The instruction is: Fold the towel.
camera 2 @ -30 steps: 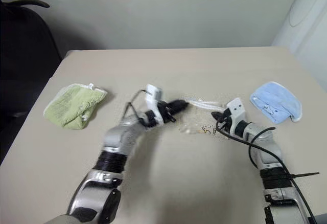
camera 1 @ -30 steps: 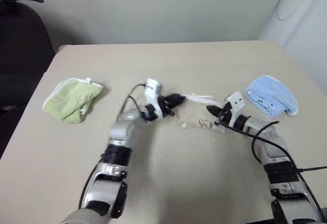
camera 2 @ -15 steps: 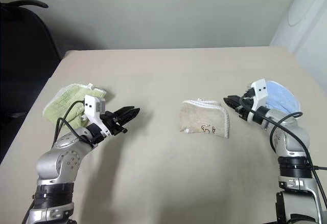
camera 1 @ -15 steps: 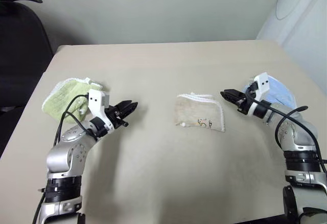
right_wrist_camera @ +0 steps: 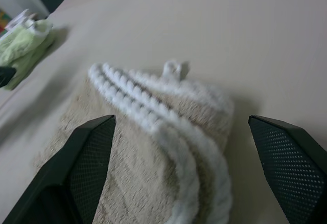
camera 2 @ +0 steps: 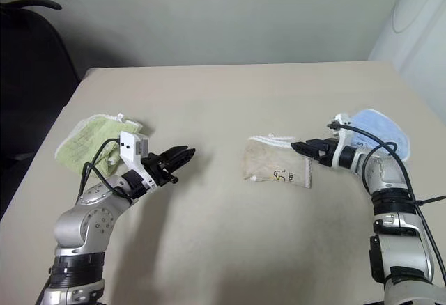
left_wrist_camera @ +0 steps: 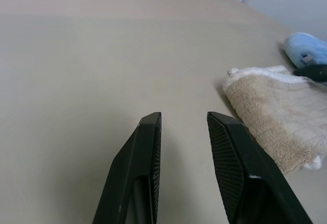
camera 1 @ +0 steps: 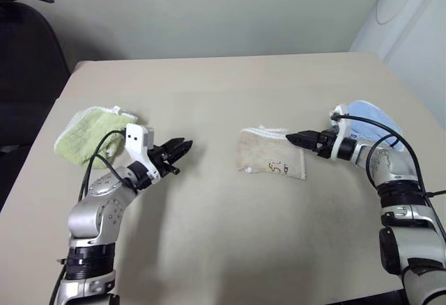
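The towel [camera 1: 272, 157] lies folded into a small beige rectangle at the middle of the table, white corded edging on its far and right sides, a dark printed mark near its front. Its white loop [right_wrist_camera: 173, 69] sticks out at the far edge. My right gripper [camera 1: 293, 138] hovers at the towel's right edge, pointing left over it; the right wrist view shows its fingers [right_wrist_camera: 87, 162] spread wide with the towel's edging between and below them, nothing gripped. My left gripper [camera 1: 180, 148] is well left of the towel, fingers [left_wrist_camera: 145, 147] parted and empty.
A light green cloth [camera 1: 90, 132] lies at the table's left side behind my left arm. A light blue cloth [camera 1: 373, 120] lies at the right, just behind my right wrist. A black chair [camera 1: 28, 61] stands off the table's left edge.
My left gripper let the towel go and drew away to the left. My right gripper opened, rolled, and came back over the towel's right edge. The towel now lies folded flat.
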Controlling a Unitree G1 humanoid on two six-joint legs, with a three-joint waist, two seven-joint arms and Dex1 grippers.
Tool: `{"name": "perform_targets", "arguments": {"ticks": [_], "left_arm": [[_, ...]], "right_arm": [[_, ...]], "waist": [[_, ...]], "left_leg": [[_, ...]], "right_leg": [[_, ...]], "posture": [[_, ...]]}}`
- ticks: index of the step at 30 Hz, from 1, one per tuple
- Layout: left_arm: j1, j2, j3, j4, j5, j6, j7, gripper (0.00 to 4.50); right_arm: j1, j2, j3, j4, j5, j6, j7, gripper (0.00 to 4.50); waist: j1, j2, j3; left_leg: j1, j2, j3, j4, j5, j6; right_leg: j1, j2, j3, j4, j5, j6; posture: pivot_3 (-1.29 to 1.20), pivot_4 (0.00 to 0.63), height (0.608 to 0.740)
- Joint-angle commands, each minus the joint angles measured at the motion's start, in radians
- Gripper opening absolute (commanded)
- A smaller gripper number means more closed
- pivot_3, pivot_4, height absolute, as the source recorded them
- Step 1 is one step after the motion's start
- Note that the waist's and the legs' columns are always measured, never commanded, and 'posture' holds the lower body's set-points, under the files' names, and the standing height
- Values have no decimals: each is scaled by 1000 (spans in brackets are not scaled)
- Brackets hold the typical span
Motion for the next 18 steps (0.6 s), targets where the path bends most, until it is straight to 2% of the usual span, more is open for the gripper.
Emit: {"name": "perform_targets", "arguments": {"ticks": [1, 11, 16, 18], "left_arm": [[0, -15, -3, -52, -17, -18, 3, 1558], [-5, -40, -25, -62, -14, -11, 12, 1558], [2, -51, -34, -81, -18, -3, 26, 1558], [5, -53, -35, -88, -20, -1, 31, 1558]], "right_arm": [[-38, -7, 54, 48, -55, -67, 84, 4446], [-146, 66, 137, 253, -179, -204, 164, 4446], [-175, 100, 141, 284, -204, -227, 205, 4446], [-169, 104, 137, 276, -206, -224, 215, 4058]], "waist": [[0, 0, 0], [-5, 0, 0], [-9, 0, 0], [-11, 0, 0]], "left_leg": [[0, 0, 0, 0, 0, 0], [0, 0, 0, 0, 0, 0], [0, 1, 0, 0, 0, 0], [0, 1, 1, 0, 0, 0]], "right_leg": [[0, 0, 0, 0, 0, 0], [0, 0, 0, 1, 1, -1], [-1, 0, 0, 2, 1, -2], [-1, 0, -1, 2, 1, -2]], "posture": [[0, 150, 740], [0, 150, 740], [0, 150, 740], [0, 150, 740]]}}
